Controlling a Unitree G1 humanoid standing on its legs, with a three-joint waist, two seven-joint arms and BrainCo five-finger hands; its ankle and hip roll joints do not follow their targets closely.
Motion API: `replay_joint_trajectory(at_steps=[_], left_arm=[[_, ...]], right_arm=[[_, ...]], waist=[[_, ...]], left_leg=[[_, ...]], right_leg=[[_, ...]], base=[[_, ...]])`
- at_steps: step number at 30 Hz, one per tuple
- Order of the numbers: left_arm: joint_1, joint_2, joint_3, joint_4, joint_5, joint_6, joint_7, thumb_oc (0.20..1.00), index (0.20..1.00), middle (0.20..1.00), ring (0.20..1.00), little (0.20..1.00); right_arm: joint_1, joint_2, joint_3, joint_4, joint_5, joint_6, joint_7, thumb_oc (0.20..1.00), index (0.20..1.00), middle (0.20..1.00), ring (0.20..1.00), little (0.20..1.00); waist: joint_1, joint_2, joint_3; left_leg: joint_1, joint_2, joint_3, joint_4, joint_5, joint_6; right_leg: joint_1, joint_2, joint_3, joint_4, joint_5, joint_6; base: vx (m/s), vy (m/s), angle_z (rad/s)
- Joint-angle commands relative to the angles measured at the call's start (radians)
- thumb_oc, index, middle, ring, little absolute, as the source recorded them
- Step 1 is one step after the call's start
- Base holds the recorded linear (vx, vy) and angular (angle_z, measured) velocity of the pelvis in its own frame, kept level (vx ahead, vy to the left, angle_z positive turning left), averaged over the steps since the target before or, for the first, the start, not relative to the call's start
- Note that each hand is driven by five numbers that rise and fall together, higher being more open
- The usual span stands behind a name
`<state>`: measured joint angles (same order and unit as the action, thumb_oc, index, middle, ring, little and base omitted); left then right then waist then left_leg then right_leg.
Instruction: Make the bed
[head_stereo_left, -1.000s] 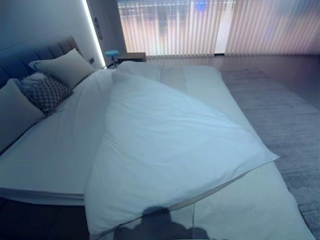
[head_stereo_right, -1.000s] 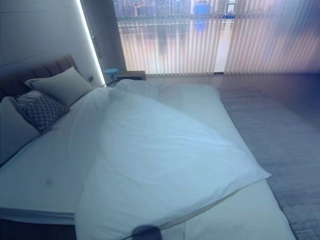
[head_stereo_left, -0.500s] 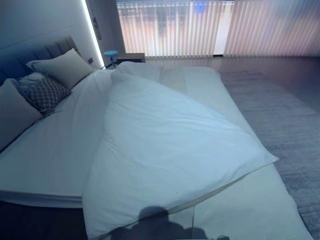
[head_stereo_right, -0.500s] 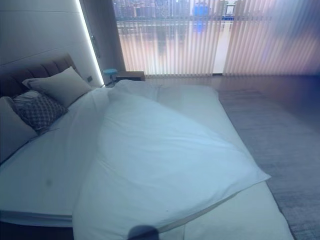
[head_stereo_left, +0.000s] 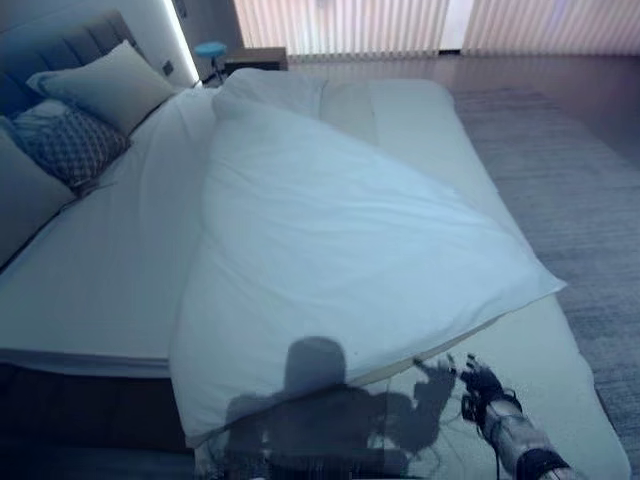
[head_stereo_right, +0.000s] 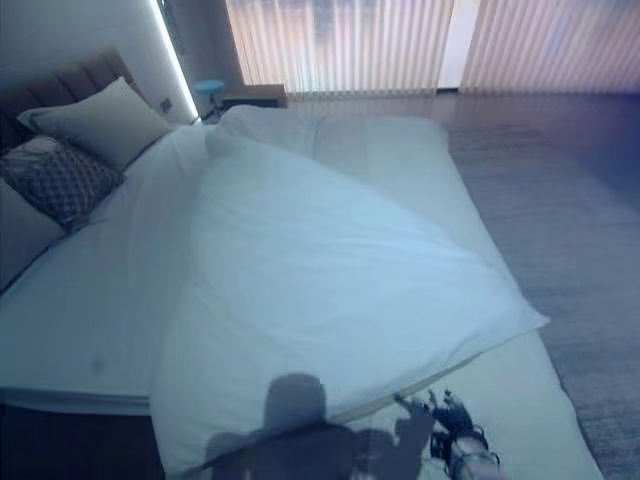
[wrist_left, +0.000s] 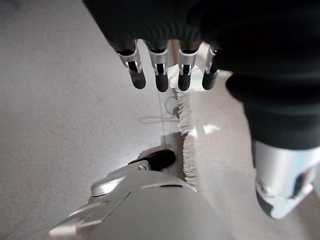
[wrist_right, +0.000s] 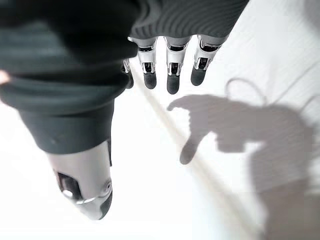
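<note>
The duvet (head_stereo_left: 340, 240) lies skewed across the bed (head_stereo_left: 90, 290), bunched toward the far side with 1 corner poking off the right edge and its near hem running diagonally, so a wide strip of sheet on the pillow side is bare. My right hand (head_stereo_left: 482, 384) hovers just above the mattress beside that near hem, fingers (wrist_right: 172, 82) straight and relaxed with the thumb apart, gripping nothing; the wrist view puts a seam or hem line right under the fingertips. My left hand (wrist_left: 165, 75) hangs low over the floor (wrist_left: 65, 100), fingers loose and empty, beside the fringed edge of the bed's cover. Beyond the duvet, 2 plain pillows (head_stereo_left: 105, 85) and a patterned cushion (head_stereo_left: 75, 150) sit against the headboard (head_stereo_left: 60, 40), with a small nightstand (head_stereo_left: 255, 58) by the blinds (head_stereo_left: 340, 22). I judge the next job is pinching the hem and dragging it square. Risks from here: closing on sheet as well as duvet, since both are white and layered, or grabbing too shallow so the fabric slips out mid-pull. Pulling 1-handed could also swing the duvet further askew.
</note>
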<state>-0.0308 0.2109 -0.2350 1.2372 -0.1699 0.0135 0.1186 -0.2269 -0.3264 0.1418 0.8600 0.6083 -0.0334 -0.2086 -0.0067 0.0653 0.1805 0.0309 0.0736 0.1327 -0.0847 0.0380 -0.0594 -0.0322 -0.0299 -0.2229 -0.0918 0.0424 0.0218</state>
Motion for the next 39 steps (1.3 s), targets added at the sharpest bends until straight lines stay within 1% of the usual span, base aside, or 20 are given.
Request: replay_joint_trajectory(at_steps=[1, 2, 4, 6, 8, 9, 10, 14, 18, 19, 21, 22, 26, 27, 29, 34, 36, 37, 38, 39], left_arm=[[-0.094, -0.010, -0.032, 0.035, -0.038, -0.005, 0.034, 1.000, 1.000, 1.000, 1.000, 1.000], [-0.102, -0.013, -0.040, 0.033, -0.051, -0.007, 0.045, 1.000, 1.000, 1.000, 1.000, 1.000], [-0.112, -0.014, -0.049, 0.029, -0.070, -0.007, 0.051, 1.000, 1.000, 1.000, 1.000, 1.000], [-0.118, -0.016, -0.055, 0.027, -0.077, -0.005, 0.052, 1.000, 1.000, 1.000, 1.000, 1.000], [-0.123, -0.016, -0.067, 0.025, -0.081, -0.008, 0.054, 1.000, 1.000, 1.000, 1.000, 1.000], [-0.131, -0.016, -0.081, 0.018, -0.096, -0.008, 0.056, 1.000, 1.000, 1.000, 1.000, 1.000], [-0.133, -0.017, -0.081, 0.018, -0.096, -0.008, 0.056, 1.000, 1.000, 1.000, 1.000, 1.000], [-0.147, -0.022, -0.113, -0.005, -0.129, -0.009, 0.059, 1.000, 1.000, 1.000, 1.000, 1.000], [-0.159, -0.030, -0.135, -0.024, -0.159, -0.008, 0.066, 1.000, 1.000, 1.000, 1.000, 1.000], [-0.160, -0.031, -0.135, -0.024, -0.159, -0.007, 0.067, 1.000, 1.000, 1.000, 1.000, 1.000], [-0.164, -0.030, -0.144, -0.035, -0.174, -0.009, 0.076, 1.000, 1.000, 1.000, 1.000, 1.000], [-0.170, -0.032, -0.155, -0.045, -0.185, -0.013, 0.086, 1.000, 1.000, 1.000, 1.000, 1.000], [-0.176, -0.034, -0.172, -0.070, -0.198, -0.017, 0.102, 1.000, 1.000, 1.000, 1.000, 1.000], [-0.180, -0.032, -0.183, -0.083, -0.209, -0.021, 0.108, 1.000, 1.000, 1.000, 1.000, 1.000], [-0.183, -0.033, -0.186, -0.093, -0.217, -0.023, 0.113, 1.000, 1.000, 1.000, 1.000, 1.000], [-0.189, -0.035, -0.213, -0.145, -0.251, -0.040, 0.136, 1.000, 1.000, 1.000, 1.000, 1.000], [-0.191, -0.037, -0.218, -0.150, -0.253, -0.039, 0.138, 1.000, 1.000, 1.000, 1.000, 1.000], [-0.197, -0.043, -0.232, -0.158, -0.263, -0.040, 0.155, 1.000, 1.000, 1.000, 1.000, 1.000], [-0.198, -0.047, -0.239, -0.165, -0.260, -0.039, 0.161, 1.000, 1.000, 1.000, 1.000, 1.000], [-0.199, -0.047, -0.239, -0.166, -0.260, -0.039, 0.162, 1.000, 1.000, 1.000, 1.000, 1.000]], right_arm=[[-0.095, 0.005, -0.047, -0.060, 0.126, -0.086, -0.053, 1.000, 1.000, 1.000, 1.000, 1.000], [-0.135, -0.003, -0.073, -0.063, 0.190, -0.110, -0.081, 1.000, 1.000, 1.000, 1.000, 1.000], [-0.187, -0.013, -0.096, -0.048, 0.242, -0.133, -0.105, 1.000, 1.000, 1.000, 1.000, 1.000], [-0.211, -0.023, -0.097, -0.033, 0.241, -0.134, -0.114, 1.000, 1.000, 1.000, 1.000, 1.000], [-0.265, -0.051, -0.106, 0.001, 0.236, -0.135, -0.132, 1.000, 1.000, 1.000, 1.000, 1.000], [-0.325, -0.083, -0.113, 0.041, 0.244, -0.137, -0.147, 1.000, 1.000, 1.000, 1.000, 1.000], [-0.328, -0.084, -0.113, 0.044, 0.245, -0.137, -0.146, 1.000, 1.000, 1.000, 1.000, 1.000], [-0.454, -0.122, -0.139, 0.151, 0.311, -0.151, -0.178, 1.000, 1.000, 1.000, 1.000, 1.000], [-0.539, -0.155, -0.159, 0.208, 0.353, -0.164, -0.207, 1.000, 1.000, 1.000, 1.000, 1.000], [-0.542, -0.156, -0.159, 0.210, 0.354, -0.164, -0.206, 1.000, 1.000, 1.000, 1.000, 1.000], [-0.582, -0.178, -0.158, 0.230, 0.343, -0.169, -0.235, 1.000, 1.000, 1.000, 1.000, 1.000], [-0.618, -0.191, -0.154, 0.241, 0.331, -0.182, -0.273, 1.000, 1.000, 1.000, 1.000, 1.000], [-0.672, -0.219, -0.154, 0.269, 0.313, -0.180, -0.312, 1.000, 1.000, 1.000, 1.000, 1.000], [-0.706, -0.236, -0.146, 0.286, 0.303, -0.175, -0.328, 1.000, 1.000, 1.000, 1.000, 1.000], [-0.723, -0.244, -0.142, 0.298, 0.294, -0.169, -0.333, 1.000, 1.000, 1.000, 1.000, 1.000], [-0.818, -0.283, -0.089, 0.331, 0.233, -0.155, -0.385, 1.000, 1.000, 1.000, 1.000, 1.000], [-0.838, -0.293, -0.079, 0.337, 0.220, -0.152, -0.401, 1.000, 1.000, 1.000, 1.000, 1.000], [-0.869, -0.296, -0.079, 0.346, 0.201, -0.173, -0.469, 1.000, 1.000, 1.000, 1.000, 1.000], [-0.874, -0.290, -0.085, 0.339, 0.189, -0.177, -0.497, 1.000, 1.000, 1.000, 1.000, 1.000], [-0.874, -0.289, -0.085, 0.336, 0.187, -0.177, -0.499, 1.000, 1.000, 1.000, 1.000, 1.000]], waist=[[0.014, -0.048, 0.044], [0.018, -0.044, 0.055], [0.022, -0.039, 0.070], [0.024, -0.036, 0.073], [0.029, -0.033, 0.078], [0.034, -0.026, 0.088], [0.034, -0.026, 0.089], [0.044, -0.009, 0.113], [0.046, 0.005, 0.134], [0.047, 0.005, 0.134], [0.046, 0.013, 0.149], [0.045, 0.019, 0.165], [0.046, 0.030, 0.187], [0.048, 0.035, 0.202], [0.048, 0.037, 0.208], [0.052, 0.038, 0.251], [0.051, 0.039, 0.255], [0.053, 0.043, 0.271], [0.050, 0.044, 0.278], [0.050, 0.045, 0.277]], left_leg=[[-0.037, -0.067, 0.003, -0.003, -0.001, -0.003], [-0.049, -0.070, -0.001, -0.003, 0.001, -0.003], [-0.065, -0.072, -0.006, -0.003, 0.006, -0.002], [-0.073, -0.073, -0.007, -0.003, 0.009, -0.002], [-0.083, -0.074, -0.012, -0.003, 0.011, -0.002], [-0.096, -0.076, -0.017, -0.003, 0.015, -0.003], [-0.097, -0.076, -0.017, -0.003, 0.015, -0.003], [-0.126, -0.080, -0.028, -0.003, 0.023, -0.003], [-0.150, -0.083, -0.037, -0.003, 0.027, -0.003], [-0.151, -0.083, -0.037, -0.003, 0.027, -0.003], [-0.167, -0.084, -0.041, -0.003, 0.032, -0.003], [-0.188, -0.084, -0.044, -0.003, 0.037, -0.002], [-0.222, -0.083, -0.050, -0.003, 0.047, -0.002], [-0.244, -0.083, -0.055, -0.003, 0.053, -0.003], [-0.258, -0.084, -0.058, -0.003, 0.057, -0.003], [-0.333, -0.085, -0.070, -0.003, 0.078, -0.008], [-0.348, -0.084, -0.072, -0.003, 0.083, -0.009], [-0.365, -0.083, -0.079, -0.003, 0.084, -0.012], [-0.375, -0.083, -0.080, -0.003, 0.087, -0.014], [-0.379, -0.083, -0.081, -0.003, 0.092, -0.013]], right_leg=[[0.011, -0.044, 0.029, 0.035, 0.013, 0.104], [-0.001, -0.048, 0.028, 0.040, 0.013, 0.103], [-0.018, -0.050, 0.028, 0.048, 0.013, 0.102], [-0.027, -0.052, 0.027, 0.050, 0.014, 0.102], [-0.036, -0.054, 0.026, 0.051, 0.014, 0.101], [-0.048, -0.055, 0.025, 0.053, 0.013, 0.102], [-0.049, -0.055, 0.025, 0.054, 0.013, 0.102], [-0.078, -0.058, 0.022, 0.062, 0.012, 0.100], [-0.107, -0.060, 0.024, 0.074, 0.009, 0.098], [-0.109, -0.060, 0.024, 0.075, 0.009, 0.098], [-0.129, -0.061, 0.024, 0.085, 0.009, 0.097], [-0.155, -0.061, 0.027, 0.099, 0.007, 0.095], [-0.198, -0.063, 0.026, 0.120, 0.005, 0.091], [-0.221, -0.062, 0.027, 0.128, 0.005, 0.090], [-0.238, -0.062, 0.028, 0.135, 0.005, 0.089], [-0.316, -0.056, 0.030, 0.150, 0.022, 0.086], [-0.330, -0.056, 0.027, 0.152, 0.024, 0.085], [-0.347, -0.057, 0.026, 0.159, 0.019, 0.086], [-0.355, -0.056, 0.025, 0.162, 0.018, 0.085], [-0.358, -0.056, 0.024, 0.160, 0.023, 0.084]], base=[[0.01, 0.015, 0.06], [0.01, 0.007, 0.07], [-0.01, 0.008, 0.05], [0.00, 0.000, 0.00], [0.03, 0.001, 0.04], [0.02, 0.005, 0.04], [0.00, 0.000, 0.00], [0.01, -0.001, 0.10], [0.00, 0.004, 0.05], [0.00, 0.000, 0.00], [-0.02, 0.001, 0.02], [-0.02, -0.002, 0.04], [-0.01, 0.001, 0.00], [0.00, 0.000, 0.00], [-0.02, -0.005, 0.02], [-0.05, -0.034, 0.03], [-0.04, -0.031, 0.03], [0.00, 0.000, 0.00], [-0.04, -0.026, 0.02], [0.00, 0.000, 0.00]])
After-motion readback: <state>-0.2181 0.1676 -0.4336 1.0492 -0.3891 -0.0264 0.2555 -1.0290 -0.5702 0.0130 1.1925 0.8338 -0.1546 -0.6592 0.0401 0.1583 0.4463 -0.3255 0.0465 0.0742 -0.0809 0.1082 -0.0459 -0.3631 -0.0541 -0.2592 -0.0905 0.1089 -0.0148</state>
